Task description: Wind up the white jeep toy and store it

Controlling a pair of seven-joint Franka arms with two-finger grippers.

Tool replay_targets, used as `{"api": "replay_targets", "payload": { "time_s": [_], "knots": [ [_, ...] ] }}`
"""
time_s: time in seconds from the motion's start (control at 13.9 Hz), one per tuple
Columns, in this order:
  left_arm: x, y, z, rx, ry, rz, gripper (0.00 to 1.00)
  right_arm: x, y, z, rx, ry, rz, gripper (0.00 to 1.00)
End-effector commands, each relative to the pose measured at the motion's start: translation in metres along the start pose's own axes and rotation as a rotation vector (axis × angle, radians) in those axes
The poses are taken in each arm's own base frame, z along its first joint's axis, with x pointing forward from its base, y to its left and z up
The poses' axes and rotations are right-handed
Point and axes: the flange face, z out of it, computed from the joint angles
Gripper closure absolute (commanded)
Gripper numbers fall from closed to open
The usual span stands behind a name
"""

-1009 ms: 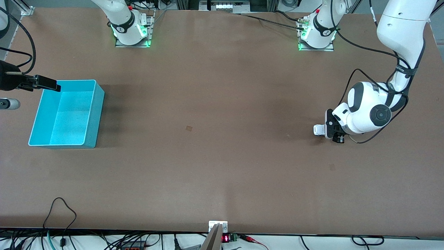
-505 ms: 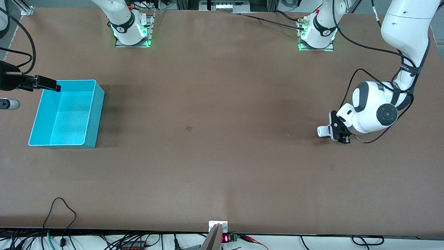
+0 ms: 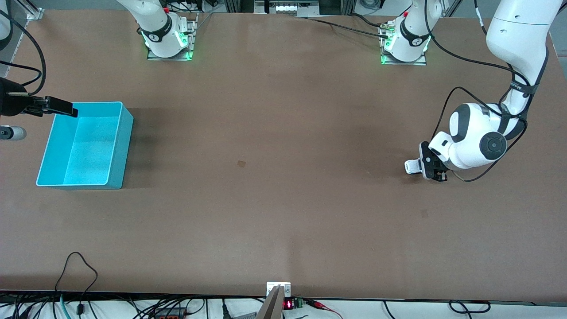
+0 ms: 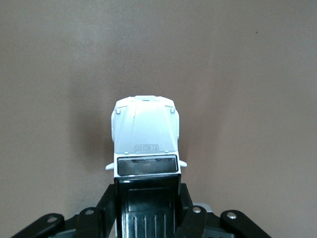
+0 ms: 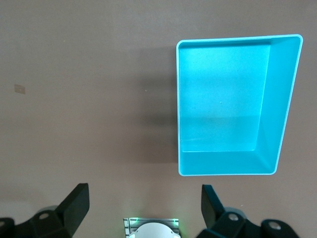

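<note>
Desk [image 3: 283, 199], brown, carried everything. Turquoise bin [image 3: 116, 146] sat on it toward the right arm's end, open side up, nothing inside. Landmark: the bin.

Left arm reached down low at the desk end well apart from the bin, about level with the bin in nearness to the front camera. Left end effector [image 3: 426, 167] was closed on the white jeep toy [image 3: 412, 166], fingers [image 4: 190, 218] clamped on both sides of the black roof section; hood and windshield stuck out past the fingertips. Jeep was right at the desk surface, well apart from the bin; whether its wheels touched the desk could not be told.

Right arm waited. Right end effector [image 5: 144, 206] hung in the air over the desk just beside the bin's end wall, fingers [image 5: 74, 201] spread wide, holding nothing.

Small tan mark [image 3: 241, 164] on the desk lay between the bin and the jeep, closer to the bin.
</note>
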Motion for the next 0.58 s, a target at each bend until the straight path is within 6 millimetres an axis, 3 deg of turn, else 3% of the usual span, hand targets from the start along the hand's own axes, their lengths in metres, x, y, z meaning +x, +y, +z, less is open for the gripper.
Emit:
{"api": "replay_targets", "payload": {
  "time_s": [0.0, 0.5],
  "knots": [
    [-0.001, 0.006, -0.002, 0.000, -0.005, -0.016, 0.81, -0.001, 0.002, -0.003, 0.019, -0.005, -0.005, 0.00],
    [-0.029, 0.004, 0.004, -0.011, -0.007, -0.035, 0.85, -0.002, 0.002, -0.002, 0.020, -0.015, -0.005, 0.00]
  ]
}}
